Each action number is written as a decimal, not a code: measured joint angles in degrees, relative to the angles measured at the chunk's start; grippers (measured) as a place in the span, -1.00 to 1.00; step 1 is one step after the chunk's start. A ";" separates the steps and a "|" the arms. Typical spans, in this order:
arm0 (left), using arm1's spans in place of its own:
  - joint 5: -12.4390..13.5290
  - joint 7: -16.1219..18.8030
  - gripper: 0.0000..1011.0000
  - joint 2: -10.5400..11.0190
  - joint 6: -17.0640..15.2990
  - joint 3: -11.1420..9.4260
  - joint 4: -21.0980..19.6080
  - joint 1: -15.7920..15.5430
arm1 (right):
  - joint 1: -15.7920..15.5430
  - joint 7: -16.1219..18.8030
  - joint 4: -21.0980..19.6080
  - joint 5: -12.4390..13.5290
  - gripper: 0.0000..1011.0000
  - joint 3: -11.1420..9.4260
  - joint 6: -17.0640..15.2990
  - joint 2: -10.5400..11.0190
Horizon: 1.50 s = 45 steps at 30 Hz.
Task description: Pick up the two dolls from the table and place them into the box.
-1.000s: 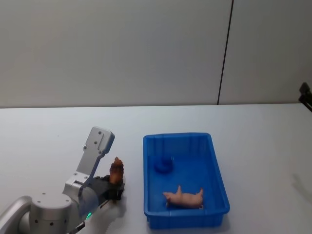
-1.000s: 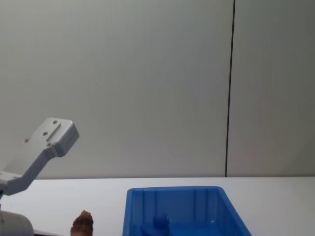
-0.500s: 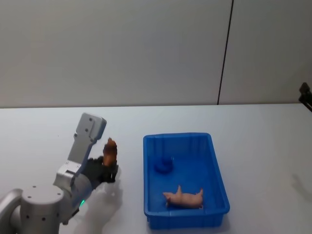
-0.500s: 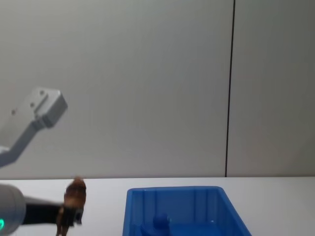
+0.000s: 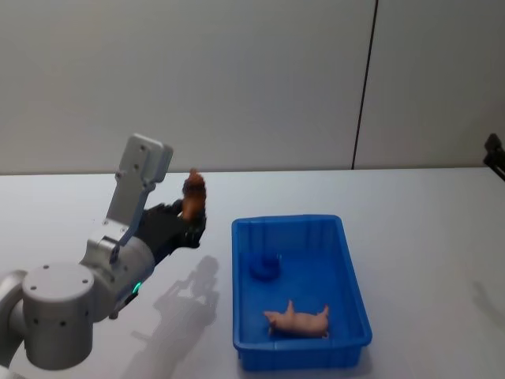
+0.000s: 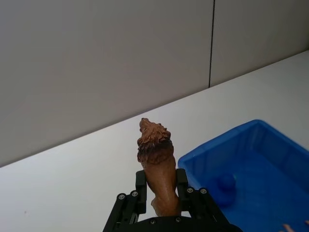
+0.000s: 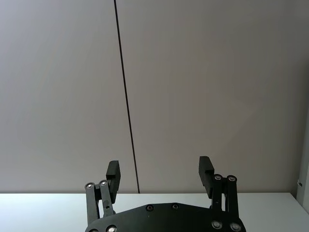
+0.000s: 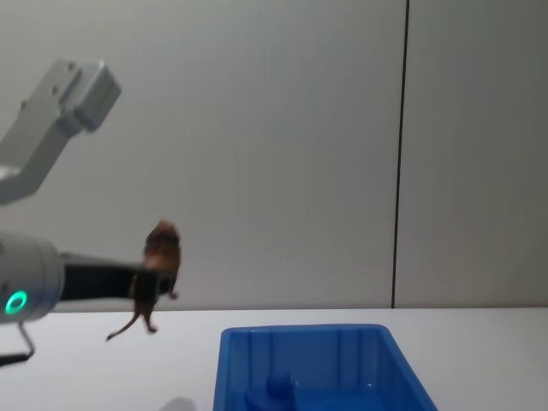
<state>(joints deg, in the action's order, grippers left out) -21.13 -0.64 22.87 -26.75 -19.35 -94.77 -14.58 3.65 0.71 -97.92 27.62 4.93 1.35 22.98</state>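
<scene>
**Brown doll held aloft, pink doll in the box**

The left gripper (image 6: 159, 195) is clamping the reddish-brown doll (image 5: 193, 194) upright above the white counter (image 5: 410, 213) — just left of the blue box (image 5: 355, 272), not yet over it. The pale pink doll (image 5: 298, 321) is lying inside the box, near its front wall. The right gripper (image 7: 159, 176) is idling with fingers spread wide — holding nothing.

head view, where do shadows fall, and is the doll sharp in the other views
Head view: the left gripper and brown doll cast a soft grey shadow on the table, left of the box. Left wrist view: doll crisp between the fingers. Chest view: doll slightly soft.
</scene>
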 joint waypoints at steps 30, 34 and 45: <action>-2.08 -18.42 -0.26 -5.08 -5.86 -1.87 4.35 -8.21 | 0.00 -0.01 0.00 0.00 0.98 0.00 0.00 0.00; -1.92 -19.27 -0.10 -5.66 -6.89 -2.23 5.19 -8.90 | 0.00 0.00 0.00 0.00 0.98 0.00 0.00 0.00; -1.66 -20.41 0.56 -6.39 -8.22 -2.71 6.23 -9.72 | 0.00 0.00 0.00 0.00 0.98 0.00 0.00 0.00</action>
<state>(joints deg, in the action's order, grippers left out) -22.79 -21.05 16.49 -34.97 -22.06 -88.53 -24.30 3.65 0.71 -97.92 27.62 4.93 1.36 22.98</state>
